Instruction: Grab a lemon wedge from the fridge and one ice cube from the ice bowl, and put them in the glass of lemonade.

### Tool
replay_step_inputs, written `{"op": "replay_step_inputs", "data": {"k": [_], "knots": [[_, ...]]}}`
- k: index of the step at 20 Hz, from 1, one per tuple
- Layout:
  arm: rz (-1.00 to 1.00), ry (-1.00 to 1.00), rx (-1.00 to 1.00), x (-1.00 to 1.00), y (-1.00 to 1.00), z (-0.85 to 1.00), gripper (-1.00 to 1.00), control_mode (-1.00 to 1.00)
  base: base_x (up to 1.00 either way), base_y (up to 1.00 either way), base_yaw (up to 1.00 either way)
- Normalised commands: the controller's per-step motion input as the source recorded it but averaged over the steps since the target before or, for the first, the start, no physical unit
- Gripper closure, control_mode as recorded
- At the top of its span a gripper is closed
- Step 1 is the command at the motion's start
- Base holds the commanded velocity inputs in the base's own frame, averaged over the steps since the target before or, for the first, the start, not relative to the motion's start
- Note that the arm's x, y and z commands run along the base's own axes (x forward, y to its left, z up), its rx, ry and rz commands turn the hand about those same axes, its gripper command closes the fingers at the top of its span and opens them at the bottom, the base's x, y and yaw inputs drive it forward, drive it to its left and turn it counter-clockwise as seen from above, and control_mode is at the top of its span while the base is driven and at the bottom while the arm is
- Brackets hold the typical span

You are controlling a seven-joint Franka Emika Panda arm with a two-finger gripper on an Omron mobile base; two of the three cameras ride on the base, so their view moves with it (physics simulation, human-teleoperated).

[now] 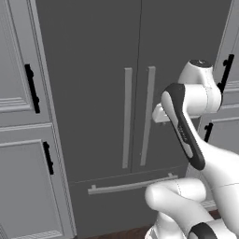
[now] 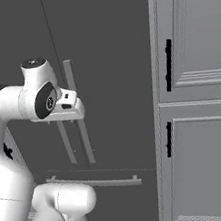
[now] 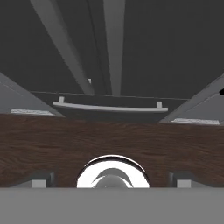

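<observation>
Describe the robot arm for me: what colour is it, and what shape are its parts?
The arm is made of smooth, rounded, glossy white tube sections. Dark, nearly black bands mark the joints, one of them a long curved strip along an elbow. A round white cap with a dark grey disc tops one joint. The fingers are small and grey.

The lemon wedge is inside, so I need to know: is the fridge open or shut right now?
Shut. Both doors of the fridge lie flush, their long handles side by side along the thin centre seam, and none of the interior shows.
</observation>
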Motion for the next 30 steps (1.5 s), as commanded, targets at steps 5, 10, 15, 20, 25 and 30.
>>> {"op": "replay_step_inputs", "data": {"k": [5, 10, 15, 20, 25, 30], "knots": [[0.00, 0.00, 0.00, 0.00, 0.00, 0.00, -1.00, 1.00, -0.44, 0.10, -0.01], [0.00, 0.00, 0.00, 0.00, 0.00, 0.00, -1.00, 1.00, -0.31, 0.08, 0.03], [0.00, 0.00, 0.00, 0.00, 0.00, 0.00, -1.00, 1.00, -0.10, 0.00, 0.00], [-0.01, -0.13, 0.01, -0.18, -0.11, 0.20, -1.00, -1.00, 0.00, 0.00, 0.00], [0.00, -0.47, 0.00, -0.36, -0.04, 0.71, -1.00, -1.00, 0.00, 0.00, 0.00], [0.00, -0.29, -0.07, 0.16, 0.12, 0.65, -1.00, -1.00, 0.00, 0.00, 0.00]]}}
